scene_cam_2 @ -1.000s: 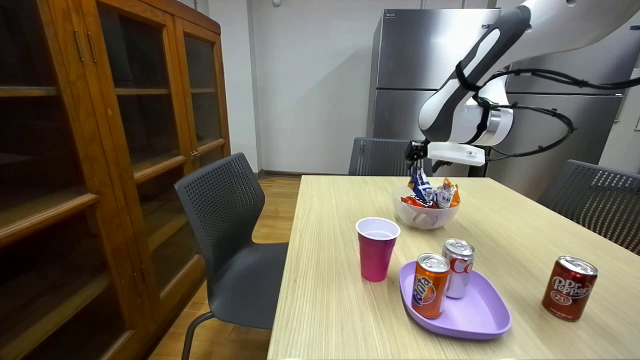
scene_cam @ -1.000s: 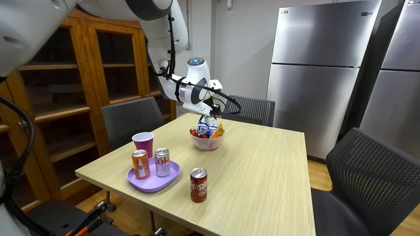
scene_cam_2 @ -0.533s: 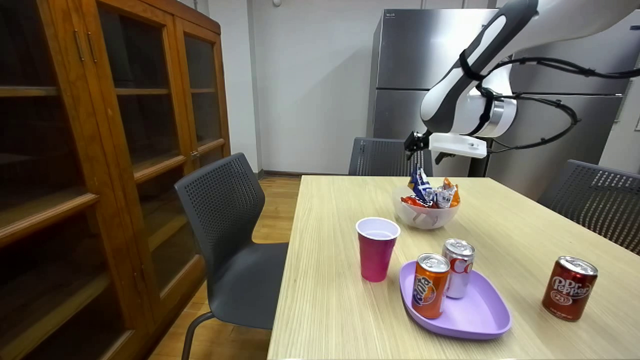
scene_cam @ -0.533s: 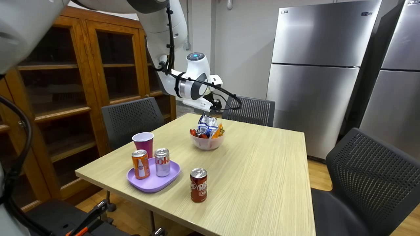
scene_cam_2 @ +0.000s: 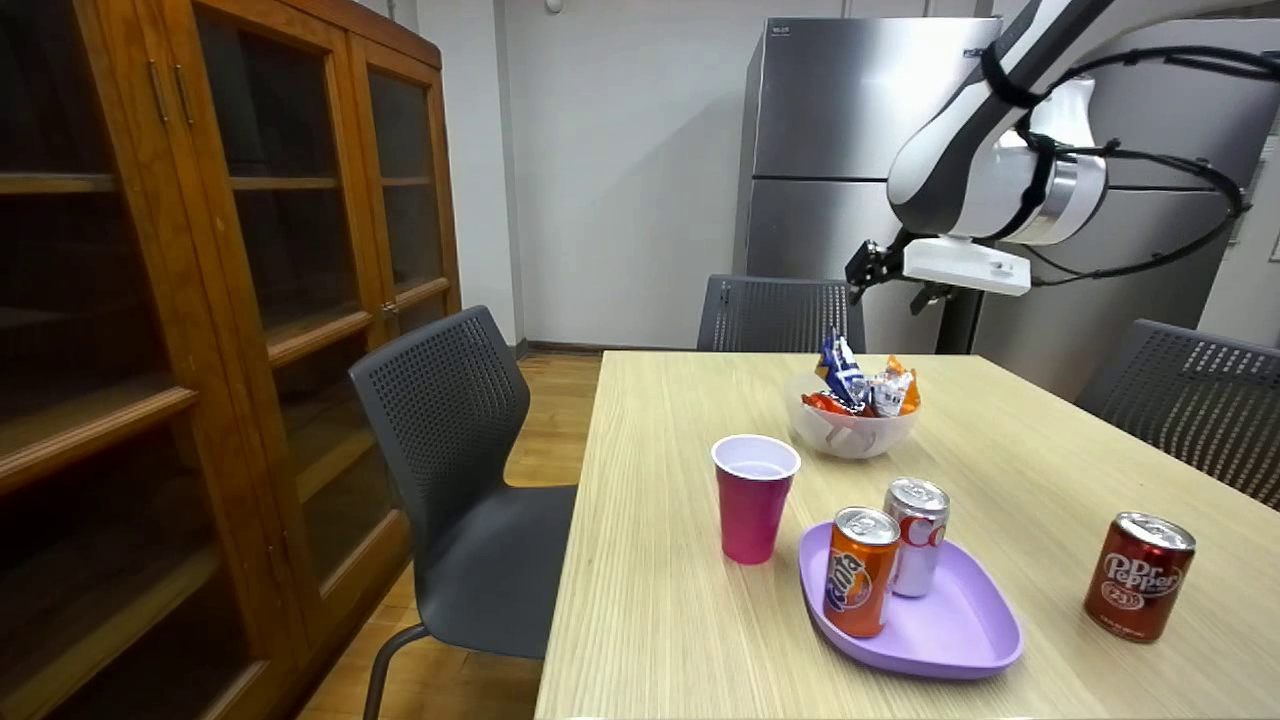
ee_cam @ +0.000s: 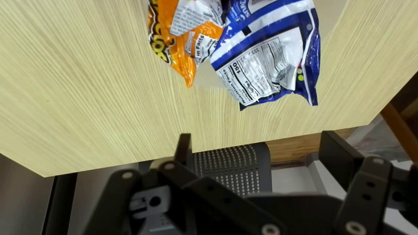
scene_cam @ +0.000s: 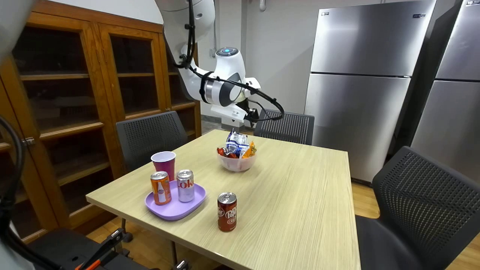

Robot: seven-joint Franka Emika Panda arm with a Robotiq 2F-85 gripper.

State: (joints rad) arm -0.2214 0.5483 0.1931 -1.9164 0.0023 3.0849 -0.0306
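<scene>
My gripper (ee_cam: 256,138) stands open, with nothing between its fingers in the wrist view. In an exterior view the gripper (scene_cam_2: 887,298) hangs above the snack bowl (scene_cam_2: 853,438), apart from everything in it. A blue and white chip bag (ee_cam: 271,58) sticks up out of the bowl and is the thing nearest the fingers. Beside it lies an orange bag (ee_cam: 183,49) with black and yellow lettering. Both exterior views also show a red wrapper (scene_cam: 225,153) at the bowl's edge. The bowl (scene_cam: 236,165) is pale and translucent; the bags hide most of its inside.
A purple tray (scene_cam: 170,214) carries an orange Fanta can (scene_cam_2: 860,580) and a silver Diet Coke can (scene_cam: 186,189). Close by stands a magenta cup (scene_cam_2: 753,510). A Dr Pepper can (scene_cam: 227,217) is upright on the wooden table (scene_cam: 296,195). Chairs (scene_cam: 285,127) surround the table.
The gripper has risen from just over the blue bag and shifted sideways, to the right in both exterior views. The bags, bowl, cans, cup and tray have stayed where they were.
</scene>
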